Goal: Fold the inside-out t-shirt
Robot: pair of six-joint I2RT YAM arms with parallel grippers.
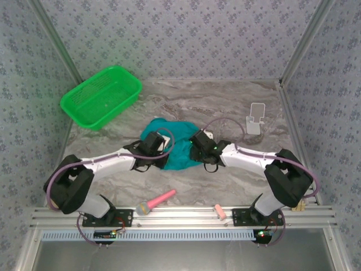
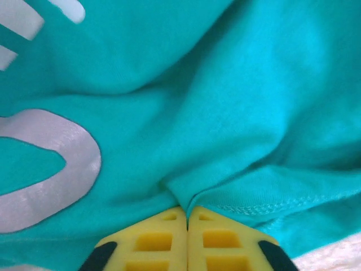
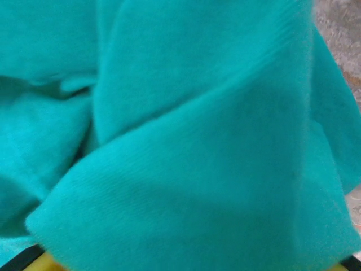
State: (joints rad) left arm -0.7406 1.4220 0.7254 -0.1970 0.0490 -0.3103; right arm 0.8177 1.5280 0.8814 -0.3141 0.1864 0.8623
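Observation:
The teal t-shirt point(image 1: 179, 152) lies crumpled in a heap at the middle of the marble table point(image 1: 225, 101), between my two grippers. My left gripper point(image 1: 163, 149) is at the heap's left side. In the left wrist view its yellow jaws point(image 2: 187, 213) stand pressed together on a pinched fold of the t-shirt point(image 2: 225, 113) beside a stitched hem, and a white printed shape point(image 2: 67, 169) shows on the cloth. My right gripper point(image 1: 198, 142) is at the heap's right side. In the right wrist view the t-shirt point(image 3: 197, 141) drapes over its jaws, leaving a yellow sliver of a finger point(image 3: 40, 263) visible.
A green mesh basket point(image 1: 101, 96) stands at the back left. A white stand point(image 1: 256, 118) is at the back right. A pink-handled tool point(image 1: 155, 202) and a small pink object point(image 1: 220, 212) lie by the front rail.

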